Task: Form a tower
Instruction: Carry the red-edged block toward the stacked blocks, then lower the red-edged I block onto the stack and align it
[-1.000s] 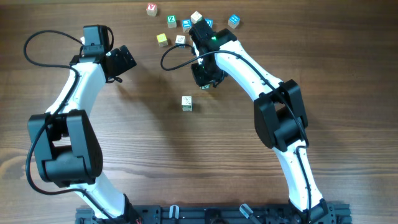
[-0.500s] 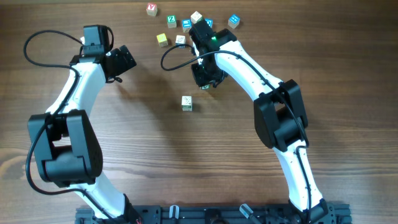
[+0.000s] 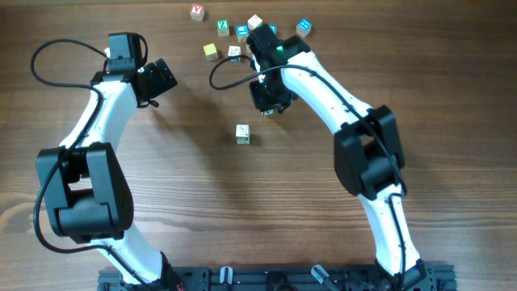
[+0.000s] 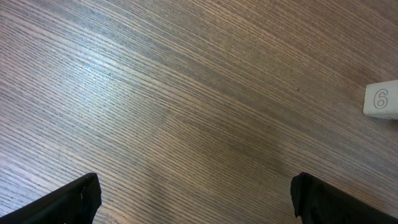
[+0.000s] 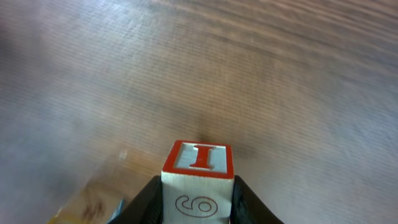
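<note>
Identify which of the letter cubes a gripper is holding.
The red-framed I cube, clamped in the right gripper; the other cubes sit ungripped.

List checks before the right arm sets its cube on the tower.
1. Right fingers shut on red-I cube: ok.
2. Cube square in the grip: ok, upright in the wrist view.
3. Tower standing, apart from both arms: ok.
4. Cube above the tower: not ok, held off to one side, toward the loose cubes.
5. Left fingers open, away from the tower: ok.
6. Tower's cube count: cannot tell from overhead.
</note>
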Available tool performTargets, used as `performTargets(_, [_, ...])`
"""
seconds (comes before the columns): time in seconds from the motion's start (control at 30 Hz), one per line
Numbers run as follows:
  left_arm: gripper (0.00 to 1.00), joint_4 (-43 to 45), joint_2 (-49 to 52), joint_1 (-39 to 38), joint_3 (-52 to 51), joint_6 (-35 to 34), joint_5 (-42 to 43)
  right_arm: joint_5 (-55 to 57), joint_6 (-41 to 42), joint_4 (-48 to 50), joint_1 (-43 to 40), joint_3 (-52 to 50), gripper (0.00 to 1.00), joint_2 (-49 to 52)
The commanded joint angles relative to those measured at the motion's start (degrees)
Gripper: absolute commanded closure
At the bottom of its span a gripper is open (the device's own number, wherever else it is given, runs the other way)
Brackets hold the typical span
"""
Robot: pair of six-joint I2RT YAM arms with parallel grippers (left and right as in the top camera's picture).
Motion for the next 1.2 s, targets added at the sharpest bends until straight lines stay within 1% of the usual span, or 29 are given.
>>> performTargets(0.0, [0.00,-0.02,0.52,0.09,0.59,0.28,-0.33,-5.88,2.12,-3.28,-0.15,2.43,0.84,-8.20])
performTargets(0.03, [0.00,-0.02,0.52,0.09,0.59,0.28,-0.35,-7.02,5.01,-4.37,-0.22,2.43,0.86,-9.03])
performTargets(0.07, [0.00,-0.02,0.52,0.09,0.59,0.28,-0.33,-7.76,8.98,-5.95,-0.24,2.43,0.79,-9.46])
performTargets(0.13, [0.00,-0.02,0.52,0.09,0.59,0.28,-0.33,-9.44,13.05,-8.15,-0.24,2.25,0.73,-9.40])
performTargets(0.2, [0.00,-0.02,0.52,0.09,0.59,0.28,-0.33,-9.84,13.07,-8.74,-0.02,1.92,0.79,-9.40])
performTargets(0.3, [0.00,-0.04,0.52,0.09,0.59,0.28,-0.33,-9.81,13.07,-8.90,0.31,1.92,0.78,-9.40])
performTargets(0.33, [0.00,-0.02,0.52,0.09,0.59,0.28,-0.33,-9.77,13.16,-8.85,0.90,1.92,0.81,-9.40])
performTargets(0.37, [0.00,-0.02,0.52,0.09,0.59,0.28,-0.33,-9.35,13.73,-8.85,1.62,1.92,0.82,-9.40])
performTargets(0.43, [0.00,-0.02,0.52,0.09,0.59,0.28,-0.33,-4.66,17.53,-8.85,3.52,1.92,0.84,-9.40])
performTargets(0.53, [0.00,-0.04,0.52,0.09,0.59,0.28,-0.33,1.70,21.07,-8.83,6.99,1.92,0.85,-9.40])
performTargets(0.63, [0.00,-0.02,0.52,0.09,0.59,0.28,-0.35,4.70,23.80,-8.81,10.23,1.92,0.85,-9.40])
performTargets(0.67, [0.00,-0.02,0.52,0.09,0.59,0.28,-0.33,4.72,25.18,-8.63,11.13,1.92,0.85,-9.40])
performTargets(0.83, [0.00,-0.02,0.52,0.09,0.59,0.28,-0.33,4.72,25.14,-6.69,12.33,1.92,0.85,-9.40])
performTargets(0.93, [0.00,-0.02,0.52,0.09,0.59,0.28,-0.35,4.70,25.38,-6.78,12.52,1.79,0.89,-9.40])
performTargets(1.0, [0.00,-0.02,0.52,0.09,0.59,0.28,-0.33,4.70,26.91,-6.71,12.61,0.96,0.89,-9.40])
performTargets(1.17, [0.00,-0.04,0.52,0.09,0.59,0.28,-0.33,4.76,27.02,-6.45,12.61,-0.76,0.89,-9.38])
